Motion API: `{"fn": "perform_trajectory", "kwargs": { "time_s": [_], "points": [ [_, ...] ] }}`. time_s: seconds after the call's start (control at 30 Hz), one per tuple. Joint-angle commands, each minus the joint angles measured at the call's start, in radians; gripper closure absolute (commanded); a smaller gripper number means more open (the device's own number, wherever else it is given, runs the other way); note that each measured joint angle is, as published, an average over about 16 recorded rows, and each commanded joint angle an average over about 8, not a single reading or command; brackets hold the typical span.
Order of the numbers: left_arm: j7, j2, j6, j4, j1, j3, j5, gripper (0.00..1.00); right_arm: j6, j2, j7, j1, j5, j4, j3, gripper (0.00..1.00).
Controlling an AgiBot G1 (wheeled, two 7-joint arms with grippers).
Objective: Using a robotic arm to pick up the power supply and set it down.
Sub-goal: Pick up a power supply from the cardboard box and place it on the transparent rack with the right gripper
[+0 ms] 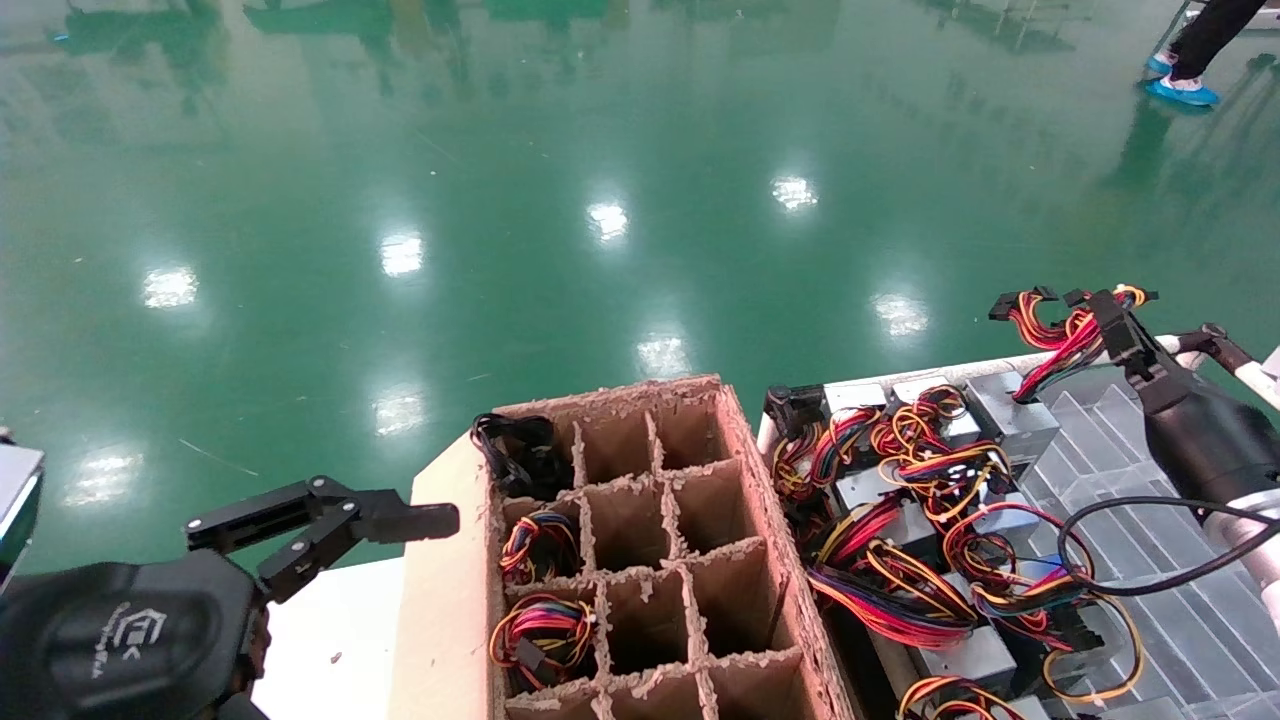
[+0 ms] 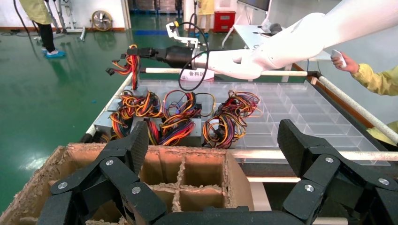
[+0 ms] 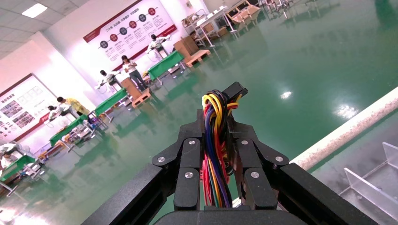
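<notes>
Red, yellow, orange and black wires (image 3: pixel 214 154) sit pinched between the slim black fingers of our right claw (image 1: pixel 1105 325), held in the air above the far edge of the clear divided tray (image 1: pixel 1180 590). That bundle runs down to a small silver-grey metal power supply (image 1: pixel 1010 415) near the tray's far left corner, beside other supplies (image 1: pixel 900 520) piled under tangled cables. We cannot tell whether the box is lifted or resting. Our left claw (image 1: pixel 330 525) hangs with its fingers apart just beside the brown cardboard divider box (image 1: pixel 640 560), whose left cells hold wire bundles.
</notes>
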Motion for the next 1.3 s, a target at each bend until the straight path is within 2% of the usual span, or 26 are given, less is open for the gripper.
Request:
{"fn": "perform_trajectory", "kwargs": {
  "time_s": [0.03,0.43,0.47,0.53,0.7,0.8,1.3],
  "points": [
    [0.0,0.0,0.0,0.0,0.0,0.0,0.0,0.0,0.0,0.003,-0.001,-0.004,0.001,0.002,0.001,1.0],
    [0.0,0.0,0.0,0.0,0.0,0.0,0.0,0.0,0.045,-0.022,-0.022,0.021,-0.029,0.008,-0.02,1.0],
    [0.0,0.0,0.0,0.0,0.0,0.0,0.0,0.0,0.049,-0.023,-0.026,0.022,-0.031,0.008,-0.022,0.97],
    [0.0,0.0,0.0,0.0,0.0,0.0,0.0,0.0,0.058,-0.024,-0.035,0.022,-0.035,0.007,-0.024,0.87],
    [0.0,0.0,0.0,0.0,0.0,0.0,0.0,0.0,0.074,-0.026,-0.052,0.021,-0.037,0.007,-0.026,0.25],
    [0.0,0.0,0.0,0.0,0.0,0.0,0.0,0.0,0.078,-0.026,-0.056,0.021,-0.037,0.008,-0.026,0.01],
    [0.0,0.0,0.0,0.0,0.0,0.0,0.0,0.0,0.08,-0.026,-0.055,0.02,-0.037,0.007,-0.027,0.0]
  ]
}}
